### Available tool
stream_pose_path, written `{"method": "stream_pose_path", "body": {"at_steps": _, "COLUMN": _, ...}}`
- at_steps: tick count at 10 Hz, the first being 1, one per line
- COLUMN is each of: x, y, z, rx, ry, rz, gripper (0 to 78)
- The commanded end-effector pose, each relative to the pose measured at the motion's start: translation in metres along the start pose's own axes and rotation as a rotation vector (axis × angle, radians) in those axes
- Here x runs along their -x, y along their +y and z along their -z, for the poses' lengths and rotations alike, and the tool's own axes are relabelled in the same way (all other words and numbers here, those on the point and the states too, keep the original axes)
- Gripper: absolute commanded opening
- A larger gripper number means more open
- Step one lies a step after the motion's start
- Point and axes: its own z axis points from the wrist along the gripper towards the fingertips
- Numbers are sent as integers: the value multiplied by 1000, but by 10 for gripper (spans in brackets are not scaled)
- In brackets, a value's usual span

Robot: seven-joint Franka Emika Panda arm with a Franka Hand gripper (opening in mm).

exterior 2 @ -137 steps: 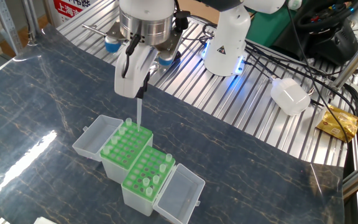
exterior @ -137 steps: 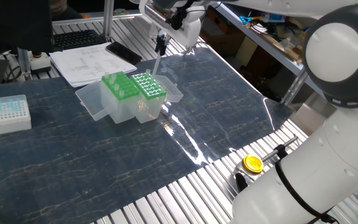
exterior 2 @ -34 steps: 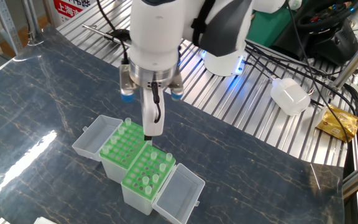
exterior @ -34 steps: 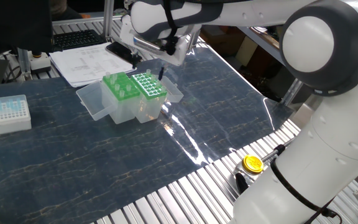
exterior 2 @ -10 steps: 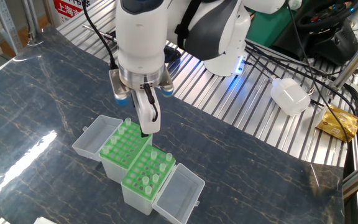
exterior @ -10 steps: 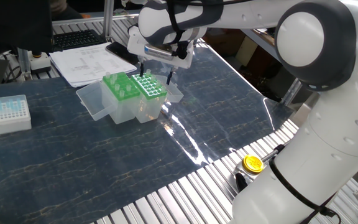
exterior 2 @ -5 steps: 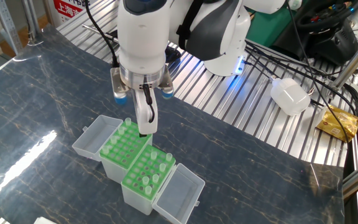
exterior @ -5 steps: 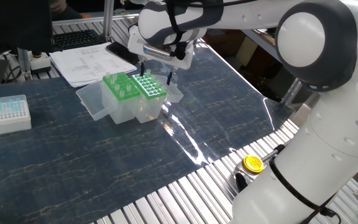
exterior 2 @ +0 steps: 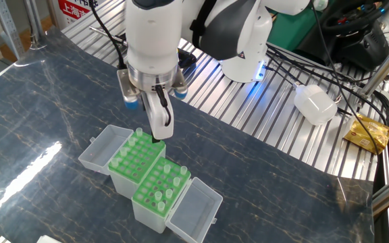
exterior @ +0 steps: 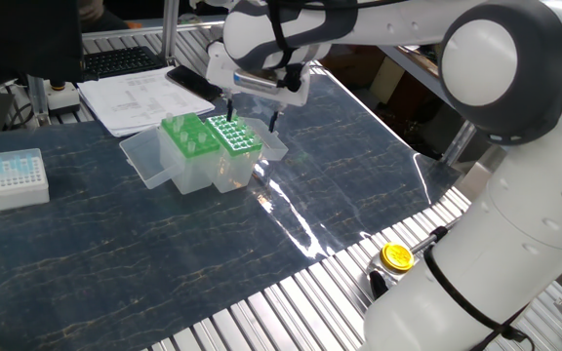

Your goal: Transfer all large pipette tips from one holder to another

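1. Broadly, a dark marbled mat (exterior: 164,244) covers most of the counter, its glossy film catching a bright glare; ribbed aluminium slats (exterior: 291,302) show along the near edge and again by the far edge in the other fixed view.
2. The white Franka arm (exterior: 501,88) reaches across from the right side, its base (exterior 2: 245,47) glowing blue on the slats.
3. Papers (exterior: 135,97) and a black keyboard (exterior: 115,60) lie at the far left corner, with cables (exterior 2: 343,74) and a white adapter (exterior 2: 315,103) beyond the mat in the other fixed view.
4. Two green-topped tip holders (exterior 2: 147,177) stand touching, mid-mat, each with its clear lid (exterior 2: 194,209) folded open outward.
5. The large pipette tips (exterior 2: 159,194) stand upright, several in each holder.
6. A small white tip box (exterior: 10,178) sits near the left edge, well apart.
7. The gripper (exterior: 252,114) hangs just above the holders, fingers spread apart and carrying nothing.
8. A yellow cap (exterior: 396,256) rests on the slats near the right corner.
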Motion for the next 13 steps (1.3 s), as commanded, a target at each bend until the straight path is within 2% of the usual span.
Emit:
{"method": "stream_pose_path", "body": {"at_steps": 1, "x": 4, "y": -8, "z": -6, "rx": 3, "ry": -1, "rz": 21, "gripper": 774}}
{"method": "stream_pose_path", "body": {"at_steps": 5, "x": 12, "y": -15, "z": -13, "rx": 14, "ry": 3, "rz": 54, "gripper": 774}}
{"method": "stream_pose_path", "body": {"at_steps": 13, "x": 19, "y": -28, "z": -34, "rx": 36, "ry": -11, "rz": 107, "gripper": 774}}
